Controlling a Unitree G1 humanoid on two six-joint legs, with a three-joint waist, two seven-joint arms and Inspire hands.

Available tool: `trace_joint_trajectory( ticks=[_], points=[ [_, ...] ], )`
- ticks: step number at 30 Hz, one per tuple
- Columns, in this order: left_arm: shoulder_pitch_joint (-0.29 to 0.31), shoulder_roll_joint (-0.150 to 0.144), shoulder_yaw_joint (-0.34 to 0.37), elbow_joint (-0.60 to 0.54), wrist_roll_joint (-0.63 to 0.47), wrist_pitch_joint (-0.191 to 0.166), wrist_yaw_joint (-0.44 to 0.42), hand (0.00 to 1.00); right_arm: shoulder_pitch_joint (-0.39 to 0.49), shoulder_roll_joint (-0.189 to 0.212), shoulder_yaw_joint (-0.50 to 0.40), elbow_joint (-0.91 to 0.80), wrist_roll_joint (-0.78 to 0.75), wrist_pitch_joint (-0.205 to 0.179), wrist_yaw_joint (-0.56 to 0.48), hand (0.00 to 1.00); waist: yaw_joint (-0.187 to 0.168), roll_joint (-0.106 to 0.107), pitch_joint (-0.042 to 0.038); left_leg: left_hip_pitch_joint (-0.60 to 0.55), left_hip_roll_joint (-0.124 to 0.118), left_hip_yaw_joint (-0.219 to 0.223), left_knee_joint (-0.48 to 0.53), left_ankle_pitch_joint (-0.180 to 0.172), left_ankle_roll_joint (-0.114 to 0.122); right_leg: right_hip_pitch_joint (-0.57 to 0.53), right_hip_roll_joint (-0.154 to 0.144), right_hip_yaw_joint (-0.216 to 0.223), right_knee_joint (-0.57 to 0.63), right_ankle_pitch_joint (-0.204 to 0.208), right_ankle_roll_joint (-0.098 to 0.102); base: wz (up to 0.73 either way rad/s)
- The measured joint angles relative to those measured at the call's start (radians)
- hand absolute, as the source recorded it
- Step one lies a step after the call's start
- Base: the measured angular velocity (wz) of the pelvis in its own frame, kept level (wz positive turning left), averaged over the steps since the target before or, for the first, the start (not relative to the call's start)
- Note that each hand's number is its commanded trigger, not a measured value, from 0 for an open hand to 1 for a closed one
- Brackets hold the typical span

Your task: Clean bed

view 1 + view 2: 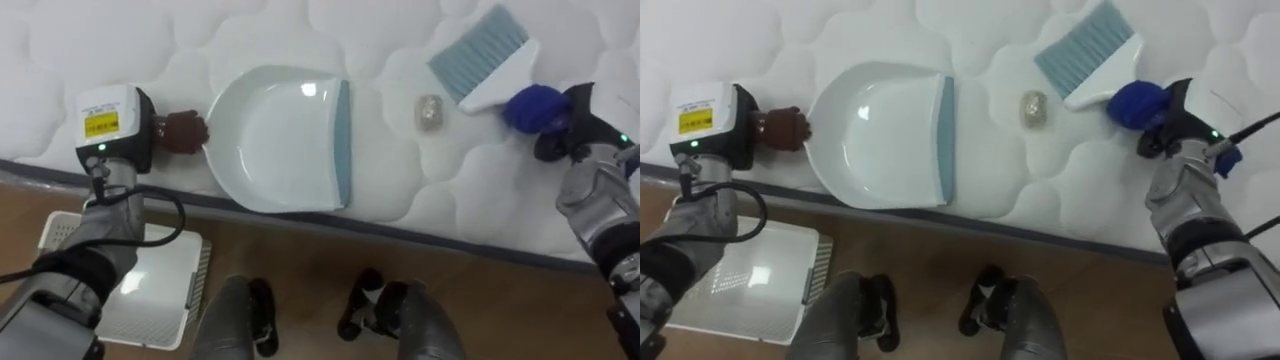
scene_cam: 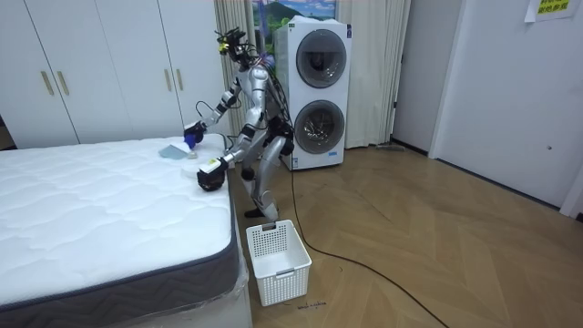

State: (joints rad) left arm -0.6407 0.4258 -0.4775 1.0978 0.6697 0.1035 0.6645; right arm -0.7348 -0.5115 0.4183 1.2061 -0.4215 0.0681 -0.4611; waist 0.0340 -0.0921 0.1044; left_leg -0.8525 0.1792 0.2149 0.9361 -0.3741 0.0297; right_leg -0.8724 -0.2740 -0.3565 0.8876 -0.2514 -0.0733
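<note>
A white dustpan [image 1: 275, 140] with a grey-blue lip lies flat on the white mattress [image 1: 400, 190], its lip facing right. My left hand [image 1: 184, 131] is curled round its short handle at the pan's left. A small crumpled grey-beige lump [image 1: 429, 112] sits on the mattress a little right of the lip. Further right, a hand brush [image 1: 483, 55] with pale blue bristles points up and left, its bristles just above the lump. My right hand [image 1: 566, 124] is shut on the brush's white handle [image 1: 535, 108]. In the room view I stand bent over the side of the bed [image 2: 91, 210].
The mattress edge runs along the front, with wooden floor below it. A white plastic basket [image 1: 150, 285] stands on the floor at my lower left, seen too in the room view as the basket [image 2: 278, 260]. Stacked washing machines [image 2: 317, 96] stand behind me.
</note>
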Motion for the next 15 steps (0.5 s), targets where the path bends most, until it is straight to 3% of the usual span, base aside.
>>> trace_joint_trajectory(
  ticks=[3,8,15],
  points=[
    [0.0,0.012,0.001,0.0,0.027,0.002,-0.004,1.0,-0.026,-0.023,0.029,0.0,-0.123,0.011,0.034,1.0,0.002,-0.005,0.0007,0.012,0.002,0.005,-0.004,0.0,0.001,0.007,0.013,0.009,-0.01,0.008,0.003,-0.11],
    [-0.003,0.031,0.002,0.0,0.04,0.007,-0.024,1.0,-0.044,-0.024,0.064,0.0,-0.21,0.042,0.076,1.0,0.01,-0.019,0.0058,0.034,0.02,0.013,-0.021,0.0,-0.001,0.032,0.036,0.006,-0.055,0.029,-0.001,-0.14],
    [-0.024,0.039,0.004,-0.017,0.101,0.016,-0.041,1.0,-0.069,-0.041,0.07,-0.006,-0.366,0.073,0.115,1.0,0.031,-0.037,0.0045,0.038,0.035,0.022,-0.034,0.001,-0.001,0.037,0.052,0.011,-0.085,0.043,0.003,-0.06]
  ],
)
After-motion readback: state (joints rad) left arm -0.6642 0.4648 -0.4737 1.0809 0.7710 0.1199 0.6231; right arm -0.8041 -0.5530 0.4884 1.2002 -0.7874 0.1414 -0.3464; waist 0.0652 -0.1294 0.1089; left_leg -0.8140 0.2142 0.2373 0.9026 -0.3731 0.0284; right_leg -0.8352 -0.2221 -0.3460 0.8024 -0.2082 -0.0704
